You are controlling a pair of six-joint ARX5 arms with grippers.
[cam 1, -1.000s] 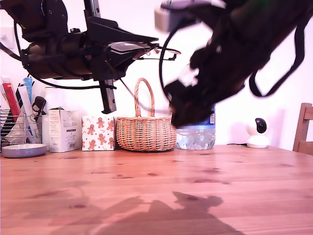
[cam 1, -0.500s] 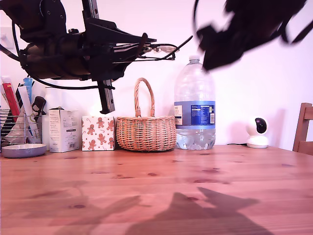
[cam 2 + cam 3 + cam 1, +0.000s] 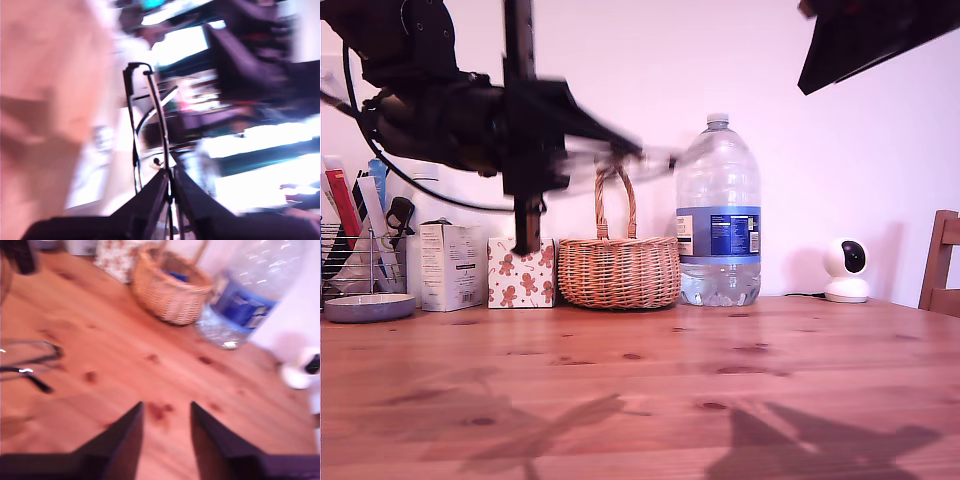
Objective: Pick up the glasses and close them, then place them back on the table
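My first gripper clamped the glasses aloft; my second gripper hung apart, empty; placing on the table remained.

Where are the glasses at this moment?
The glasses are in the air, clamped in my first gripper, above the wicker basket in the exterior view.

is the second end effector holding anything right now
No, in the second wrist view my second end effector has its jaws apart with only bare table between them, while the glasses sit off to the side.
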